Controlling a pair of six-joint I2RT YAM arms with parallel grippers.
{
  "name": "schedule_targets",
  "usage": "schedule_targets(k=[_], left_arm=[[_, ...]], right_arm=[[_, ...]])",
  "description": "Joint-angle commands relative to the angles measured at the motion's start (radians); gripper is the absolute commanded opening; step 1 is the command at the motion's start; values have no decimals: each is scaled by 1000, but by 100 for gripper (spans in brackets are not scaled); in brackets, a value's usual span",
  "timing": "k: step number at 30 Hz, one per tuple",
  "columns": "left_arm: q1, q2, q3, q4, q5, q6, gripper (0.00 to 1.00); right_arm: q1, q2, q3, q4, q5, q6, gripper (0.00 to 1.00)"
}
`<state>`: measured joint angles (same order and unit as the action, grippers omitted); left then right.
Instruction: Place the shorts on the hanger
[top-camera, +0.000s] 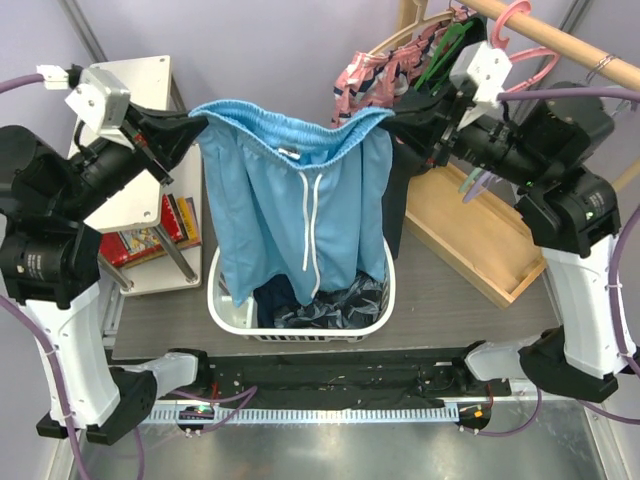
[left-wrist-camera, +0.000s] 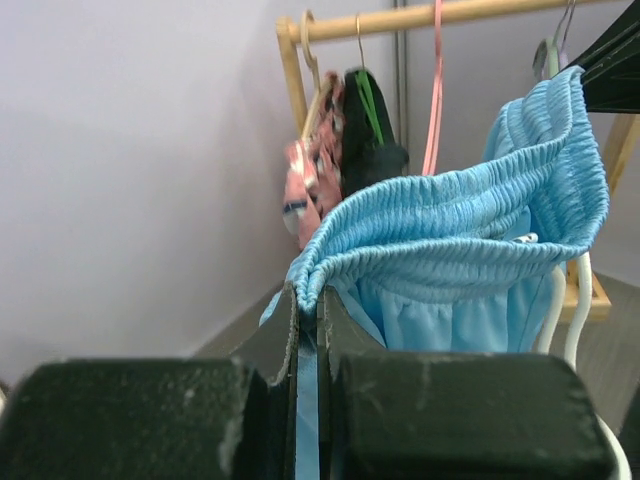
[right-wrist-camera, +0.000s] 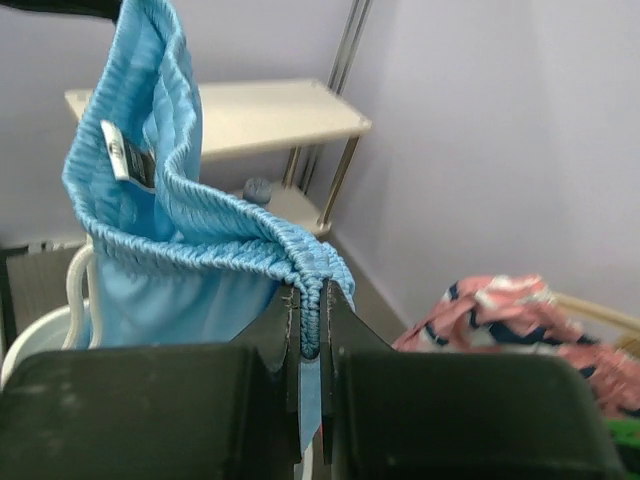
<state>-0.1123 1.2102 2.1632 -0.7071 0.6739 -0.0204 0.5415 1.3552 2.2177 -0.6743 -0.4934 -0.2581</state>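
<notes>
Shorts (top-camera: 290, 190) were soft matt cloth, waistband (left-wrist-camera: 450, 215) ribbed. Hanger (left-wrist-camera: 436, 80) looked smooth glossy plastic. Rail (top-camera: 560, 40) was bare pale wood. Basket (top-camera: 216, 295) was smooth white plastic.

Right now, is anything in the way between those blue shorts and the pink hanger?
Yes, my right gripper. The left gripper and right gripper hold the shorts by the waistband over the basket. The pink hanger hangs on the rod just past the right gripper, a dark garment close beside it.
</notes>
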Motion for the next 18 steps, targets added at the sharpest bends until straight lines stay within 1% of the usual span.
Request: schedule_targets(k=[1,2,3,6,8,9,10,11,12,13,14,15,16,17,18], left_arm=[[5,-29,-156,12,-3,45,0],[3,-32,-195,9,0,57,0],[3,-35,-274,8,9,94,0],[3,-41,-411,31,4,120,0],[3,-28,-460,32,12,164,0],[3,-24,-515,25,22,189,0],[3,-26,-548,12,39,261,0],[3,-37,-584,-20,74,301,0],[0,-47,-661,-37,79,336,0],[-7,-57,-701,-49,81,387,0],[-13,-66,-739,-64,84,413,0],[-18,-80,-809,-93,79,431,0],[-29,-84,-842,-109,85,454,0],[-36,-87,-873,-132,87,515,0],[-44,-90,-929,-144,69,523,1]], right_arm=[[8,-62,-228,61,-1,23,1],[6,-68,-269,64,13,-2,1],[8,-70,-341,64,24,-24,1],[8,-70,-462,79,64,-102,1],[6,-62,-513,107,99,-139,1],[6,-62,-561,107,104,-192,1],[6,-68,-591,107,107,-216,1],[5,-77,-627,104,105,-237,1],[6,-88,-701,87,98,-292,1],[8,-99,-745,81,93,-311,1],[8,-125,-788,78,90,-328,1],[8,-136,-869,65,82,-351,1],[6,-145,-907,56,81,-384,1],[6,-149,-941,53,79,-395,1],[9,-148,-996,42,73,-406,1]])
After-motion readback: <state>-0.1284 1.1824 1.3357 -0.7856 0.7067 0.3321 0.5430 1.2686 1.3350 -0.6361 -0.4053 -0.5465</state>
